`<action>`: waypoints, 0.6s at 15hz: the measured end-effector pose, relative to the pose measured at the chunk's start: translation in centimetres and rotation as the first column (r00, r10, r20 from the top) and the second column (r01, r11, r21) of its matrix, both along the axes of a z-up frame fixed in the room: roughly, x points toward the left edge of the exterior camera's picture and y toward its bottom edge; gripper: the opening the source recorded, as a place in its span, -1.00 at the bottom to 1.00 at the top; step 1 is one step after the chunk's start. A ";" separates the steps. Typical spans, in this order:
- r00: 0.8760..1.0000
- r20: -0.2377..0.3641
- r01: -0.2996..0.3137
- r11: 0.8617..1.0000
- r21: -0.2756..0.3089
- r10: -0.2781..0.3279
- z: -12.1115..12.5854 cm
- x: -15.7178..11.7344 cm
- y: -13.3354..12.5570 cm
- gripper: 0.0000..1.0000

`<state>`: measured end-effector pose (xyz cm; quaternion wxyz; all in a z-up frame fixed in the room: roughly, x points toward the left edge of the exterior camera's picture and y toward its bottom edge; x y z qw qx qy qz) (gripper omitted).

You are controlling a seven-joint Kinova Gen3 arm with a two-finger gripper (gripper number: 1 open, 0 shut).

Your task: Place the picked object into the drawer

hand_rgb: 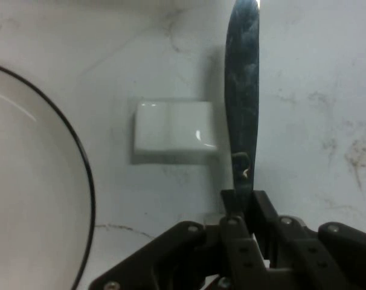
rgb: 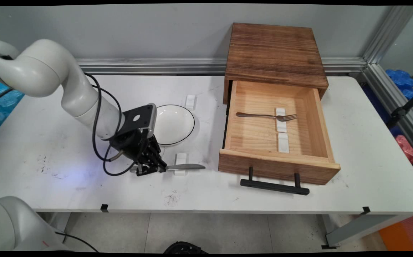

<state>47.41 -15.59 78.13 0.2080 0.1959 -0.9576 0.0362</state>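
Note:
My gripper [rgb: 153, 167] is low over the table's front middle, shut on the handle of a metal table knife [rgb: 187, 166]. The knife's blade points right and lies across a small white rest [rgb: 180, 163]. In the hand view the knife [hand_rgb: 242, 109] runs straight up from between the closed fingers [hand_rgb: 255, 211], beside the white rest [hand_rgb: 174, 132]. A white plate with a thin black rim [rgb: 172, 125] sits just behind the gripper, and its edge [hand_rgb: 80, 157] shows at the hand view's left.
A wooden box [rgb: 274, 53] stands at the back right with its drawer [rgb: 278, 167] pulled open toward the front. Inside lie a fork [rgb: 263, 115] on a white rest and a second white rest [rgb: 283, 142]. Another white rest [rgb: 190, 101] sits behind the plate.

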 end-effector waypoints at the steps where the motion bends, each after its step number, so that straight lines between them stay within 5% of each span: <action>1: 1.000 -0.002 0.011 1.000 0.002 -0.011 0.4 0.0 0.2 -1.00; 9: 0.995 -0.024 0.096 0.995 -0.007 -0.097 5.1 0.6 0.4 -1.00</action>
